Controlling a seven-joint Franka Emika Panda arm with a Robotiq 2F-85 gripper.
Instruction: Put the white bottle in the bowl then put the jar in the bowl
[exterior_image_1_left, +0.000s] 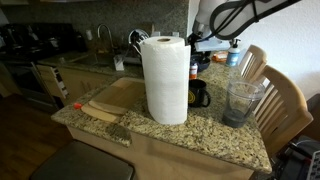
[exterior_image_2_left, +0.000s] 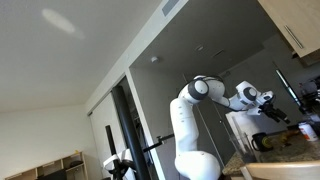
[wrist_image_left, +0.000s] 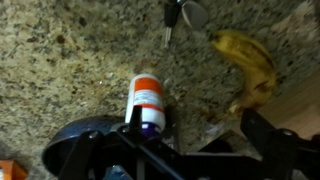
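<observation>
White bottle (wrist_image_left: 147, 98): stands upright on the speckled granite tabletop (wrist_image_left: 60, 60), with an orange band round the middle and its dark cap end toward the gripper (wrist_image_left: 200, 150). Seen in the wrist view and both exterior views. Just beside the cap, partly hidden by the gripper's black frame: one dark bowl (wrist_image_left: 70, 140). The gripper stands open. Further out: one banana (wrist_image_left: 250, 70) near a tabletop edge, and one key (wrist_image_left: 183, 14) well apart from the bottle.

Jar (exterior_image_1_left: 243, 100): stands upright in an exterior view, close to the tabletop edge by two wooden chairs (exterior_image_1_left: 285, 105), near one black mug (exterior_image_1_left: 198, 94). Just beside the mug: one tall paper towel roll (exterior_image_1_left: 165, 78), blocking the counter behind it. Toward the opposite edge: one cutting board (exterior_image_1_left: 103, 108). Elsewhere, in an exterior view from low down: the white arm (exterior_image_2_left: 195, 120) under the ceiling.
</observation>
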